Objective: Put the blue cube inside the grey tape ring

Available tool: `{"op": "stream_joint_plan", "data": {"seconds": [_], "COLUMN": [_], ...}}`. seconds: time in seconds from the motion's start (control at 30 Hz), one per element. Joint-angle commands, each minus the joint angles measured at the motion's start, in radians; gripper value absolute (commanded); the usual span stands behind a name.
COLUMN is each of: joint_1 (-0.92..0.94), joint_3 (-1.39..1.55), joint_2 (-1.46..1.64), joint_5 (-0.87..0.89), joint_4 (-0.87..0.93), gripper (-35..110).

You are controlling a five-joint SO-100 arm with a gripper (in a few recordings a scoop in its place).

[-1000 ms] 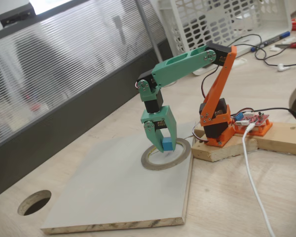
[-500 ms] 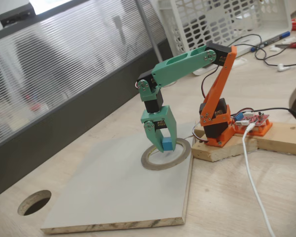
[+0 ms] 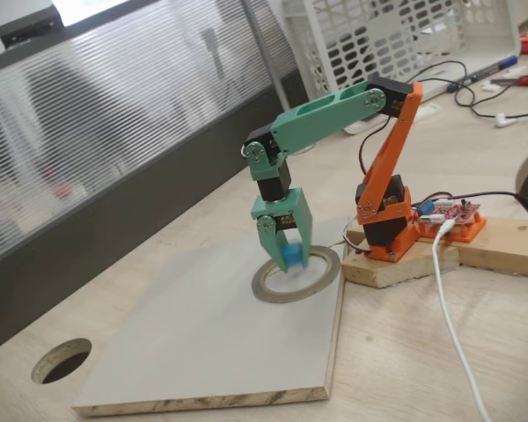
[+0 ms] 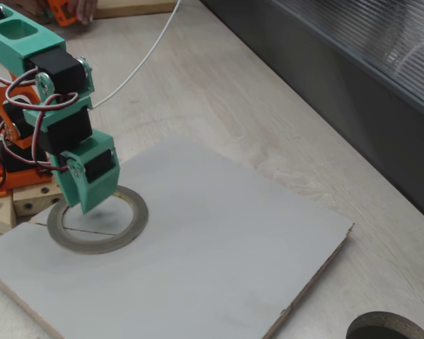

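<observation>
Grey board lies open left of the grey tape ring.

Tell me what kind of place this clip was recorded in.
Probably an office or lab workbench: a wooden desk with a round cable hole, a white plastic basket, loose cables and pens behind the arm, and a ribbed partition.

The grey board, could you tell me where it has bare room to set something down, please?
The grey board is bare from the grey tape ring to its near edge and toward the round tabletop hole. It is crowded at the ring: the hand hangs over it with the blue cube between its fingers, and the wooden base block borders that corner.
</observation>
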Motion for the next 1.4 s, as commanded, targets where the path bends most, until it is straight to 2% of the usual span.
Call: {"op": "stream_joint_plan", "data": {"seconds": [0.0,0.13,0.27,1.37], "joint_1": [0.009,0.009,0.008,0.011], "joint_3": [0.006,0.006,0.006,-0.012], "joint_2": [0.012,0.009,0.009,0.018], "joint_5": [0.021,0.021,0.021,0.020], "joint_4": [0.037,0.124,0.140,0.164], "gripper": [45,74,88,89]}}
